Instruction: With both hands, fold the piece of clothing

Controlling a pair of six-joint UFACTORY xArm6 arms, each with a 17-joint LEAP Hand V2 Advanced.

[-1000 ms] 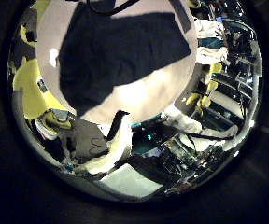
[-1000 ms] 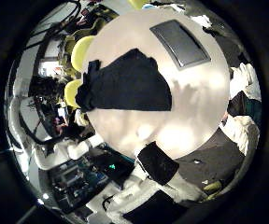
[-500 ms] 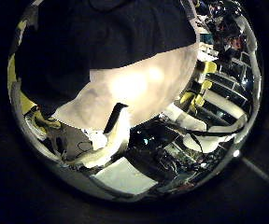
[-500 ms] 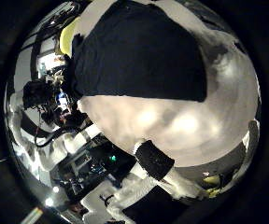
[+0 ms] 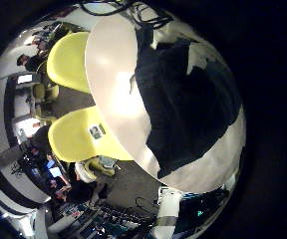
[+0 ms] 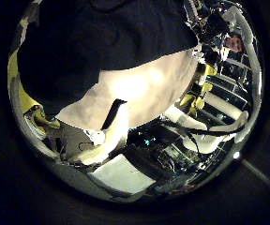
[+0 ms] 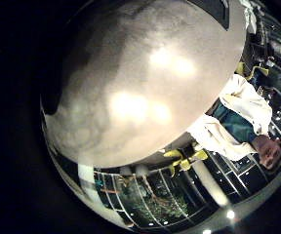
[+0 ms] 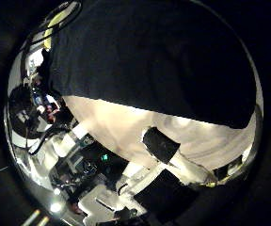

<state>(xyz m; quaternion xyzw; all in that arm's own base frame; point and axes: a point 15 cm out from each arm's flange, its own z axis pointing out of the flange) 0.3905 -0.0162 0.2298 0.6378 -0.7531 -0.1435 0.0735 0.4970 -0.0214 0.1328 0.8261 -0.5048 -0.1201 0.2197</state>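
A dark piece of clothing (image 5: 183, 100) lies spread flat on a round pale table (image 5: 114, 90). In the left thumb side palm view the clothing (image 6: 97, 37) fills much of the picture, close under the palm, with bare table (image 6: 140, 89) beside it. A finger of my left hand (image 6: 112, 117) reaches out straight over the table edge and holds nothing. In the right thumb side palm view the clothing (image 8: 154, 66) is also close, and a finger of my right hand (image 8: 164, 146) hangs straight over bare table (image 8: 117, 122). The right little finger side palm view shows bare table (image 7: 140, 88).
Two chairs (image 5: 69, 60) (image 5: 84, 139) stand at the table's edge beside the clothing. Equipment and stands crowd the floor past the table rim (image 8: 79, 160).
Both palms have come closer to the table. The clothing fills more of each thumb side view than a second ago. The clothing itself has not moved.
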